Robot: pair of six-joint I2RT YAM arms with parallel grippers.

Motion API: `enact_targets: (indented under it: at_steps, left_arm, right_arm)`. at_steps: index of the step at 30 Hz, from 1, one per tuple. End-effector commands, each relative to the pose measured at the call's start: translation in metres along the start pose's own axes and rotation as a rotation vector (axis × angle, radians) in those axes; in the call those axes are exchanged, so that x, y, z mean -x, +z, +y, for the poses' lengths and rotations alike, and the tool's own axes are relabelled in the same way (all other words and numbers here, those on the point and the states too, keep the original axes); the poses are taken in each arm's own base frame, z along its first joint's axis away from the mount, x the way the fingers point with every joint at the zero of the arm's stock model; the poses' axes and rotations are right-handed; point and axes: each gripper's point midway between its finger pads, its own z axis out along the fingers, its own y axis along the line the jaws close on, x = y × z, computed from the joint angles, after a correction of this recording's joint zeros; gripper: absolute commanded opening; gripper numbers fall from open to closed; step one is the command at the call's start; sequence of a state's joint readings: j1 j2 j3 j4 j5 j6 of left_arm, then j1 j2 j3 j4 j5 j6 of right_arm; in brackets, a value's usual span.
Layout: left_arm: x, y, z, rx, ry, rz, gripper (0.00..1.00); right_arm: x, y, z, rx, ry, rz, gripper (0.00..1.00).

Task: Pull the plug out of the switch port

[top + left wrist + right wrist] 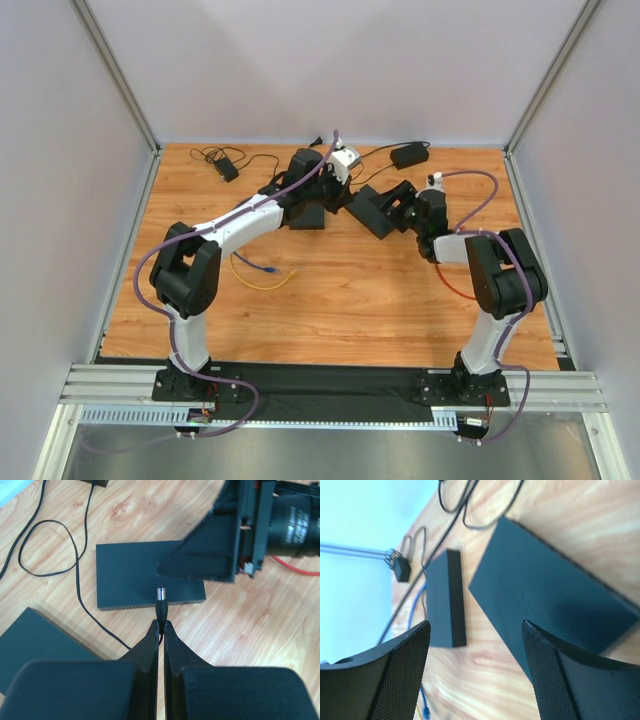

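**A:** Where's the plug, and which way does it lie?

**B:** It's in the middle of the left wrist view. The plug (161, 604) has its long axis running straight up and down the frame. Its silver tip is toward the top, aimed at the near edge of the switch (130, 575). The metal tip is bare, but I can't tell whether it touches that edge.

**A:** What has hold of it?

**B:** The left gripper (161, 626) does, with its fingers pinched together on the plug's black sleeve.

**A:** And the other one?

**B:** The right gripper (476, 625) has its fingers spread wide with nothing between them. It hangs over the switch's flat top, toward the upper right in the left wrist view.

**A:** Any writing?

**B:** There's white print on the right arm's round black wrist housing at upper right, too blurred to read.
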State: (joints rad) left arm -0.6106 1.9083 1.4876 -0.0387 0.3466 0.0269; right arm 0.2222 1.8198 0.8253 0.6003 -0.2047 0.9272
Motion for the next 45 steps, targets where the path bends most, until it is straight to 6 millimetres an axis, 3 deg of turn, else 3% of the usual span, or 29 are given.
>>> enact_targets:
  at_steps: [1, 6, 13, 19, 27, 30, 33, 37, 39, 40, 41, 42, 43, 45]
  left_arm:
    - [0.030, -0.003, -0.003, -0.022, 0.009, -0.089, 0.00]
    - [0.029, -0.002, -0.008, -0.049, 0.020, -0.090, 0.00]
    - [0.034, -0.004, -0.021, -0.087, 0.045, -0.115, 0.00]
    - [0.029, 0.000, -0.033, -0.112, 0.066, -0.098, 0.00]
    - [0.023, -0.003, -0.043, -0.176, 0.114, -0.080, 0.00]
    - [0.021, -0.004, -0.043, -0.175, 0.124, -0.074, 0.00]
    - [0.022, -0.006, -0.044, -0.179, 0.136, -0.077, 0.00]
    - [0.021, -0.007, -0.043, -0.171, 0.135, -0.077, 0.00]
    - [0.021, -0.007, -0.037, -0.136, 0.127, -0.079, 0.08]
    - [0.021, -0.007, -0.028, -0.080, 0.127, -0.081, 0.22]
    - [0.019, -0.007, -0.023, -0.048, 0.124, -0.077, 0.31]
    - [0.018, -0.007, -0.016, -0.016, 0.123, -0.074, 0.39]
    - [0.013, -0.007, -0.007, 0.034, 0.118, -0.060, 0.67]
    - [0.010, -0.010, 0.008, 0.090, 0.116, -0.054, 0.72]
  right_arm:
    - [0.023, 0.012, 0.039, 0.138, 0.050, -0.012, 0.75]
    - [0.032, 0.020, 0.053, 0.185, 0.132, -0.030, 0.72]
    - [0.021, 0.048, 0.065, 0.223, 0.334, 0.024, 0.66]
    - [0.012, 0.064, 0.079, 0.242, 0.351, 0.051, 0.64]
    - [0.001, 0.080, 0.078, 0.258, 0.358, 0.119, 0.55]
    - [-0.002, 0.081, 0.074, 0.251, 0.349, 0.123, 0.41]
    - [0.001, 0.082, 0.077, 0.269, 0.331, 0.128, 0.18]
    - [0.010, 0.081, 0.078, 0.260, 0.286, 0.112, 0.00]
    - [0.019, 0.077, 0.078, 0.217, 0.256, 0.098, 0.00]
    - [0.027, 0.078, 0.070, 0.173, 0.211, 0.054, 0.00]
    - [0.040, 0.071, 0.076, 0.153, 0.185, 0.017, 0.00]
    - [0.039, 0.069, 0.060, 0.061, 0.185, 0.016, 0.00]
    - [0.055, 0.069, 0.055, 0.012, 0.161, -0.051, 0.00]
    - [0.075, 0.061, 0.045, -0.083, 0.163, -0.102, 0.00]
